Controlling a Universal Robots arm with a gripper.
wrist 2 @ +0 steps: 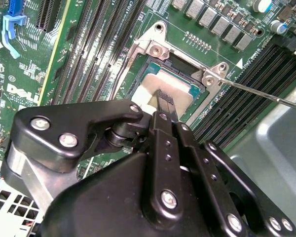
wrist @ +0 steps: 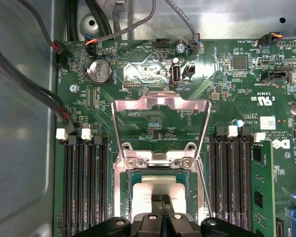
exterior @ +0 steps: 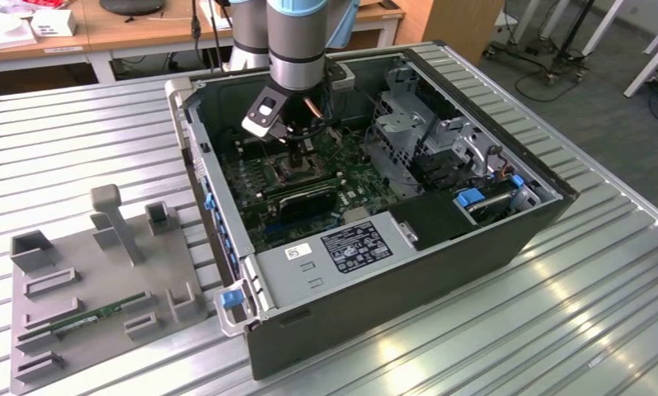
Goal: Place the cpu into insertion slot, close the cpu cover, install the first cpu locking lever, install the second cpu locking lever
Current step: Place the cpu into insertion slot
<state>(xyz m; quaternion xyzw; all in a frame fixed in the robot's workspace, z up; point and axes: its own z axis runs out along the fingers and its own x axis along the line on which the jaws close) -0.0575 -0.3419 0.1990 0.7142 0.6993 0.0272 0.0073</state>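
**boardnoob:** Exterior view first: the arm drops pretty much straight down into the open computer case (exterior: 417,256), with the gripper (exterior: 293,157) right over the insertion slot (exterior: 290,175). How do you reckon the cpu handles?

**socketguy:** Light, stiff and flat, with a slick metal face. I'd guess the underside is fragile, so take it by the edges only. In the second wrist view the cpu (wrist 2: 148,91) lies flat inside the slot's rim (wrist 2: 155,49), so there's hardly any edge left to grab. The gripper (wrist 2: 165,104) tip looks to rest on its face.

**boardnoob:** In the first wrist view the gripper (wrist: 162,199) has its fingers drawn together with barely a gap and nothing pinched between them. The cpu cover (wrist: 160,103) stands flipped up on the slot's far side, not closed.
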